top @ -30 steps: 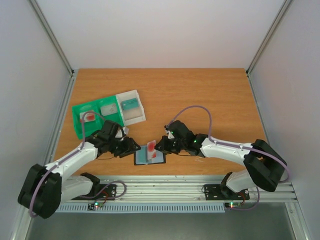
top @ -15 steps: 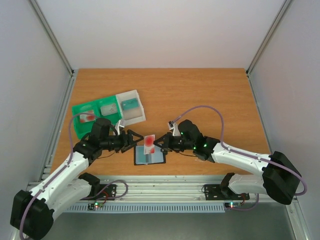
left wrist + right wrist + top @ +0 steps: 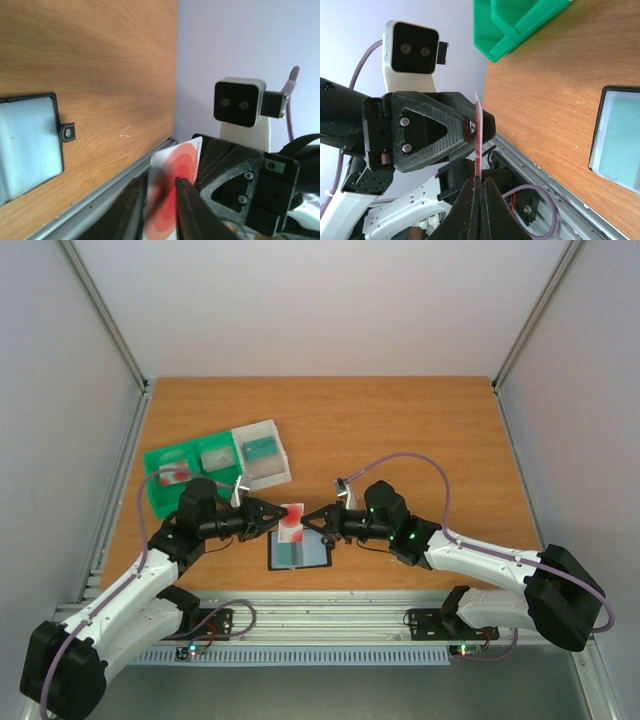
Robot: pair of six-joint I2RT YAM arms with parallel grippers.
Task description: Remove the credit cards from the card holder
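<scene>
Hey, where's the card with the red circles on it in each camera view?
Top external: the red-blotched card is front centre, raised just above the card holder.
Left wrist: the card is at bottom centre, its face showing.
Right wrist: the card is at centre, edge-on, a thin line.
Shared landmark: the open card holder, far left in the left wrist view, far right in the right wrist view.

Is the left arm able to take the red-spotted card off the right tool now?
Probably yes: the left tool straddles the card, which the right tool pinches by its opposite edge in mid-air, with nothing between them.
</scene>
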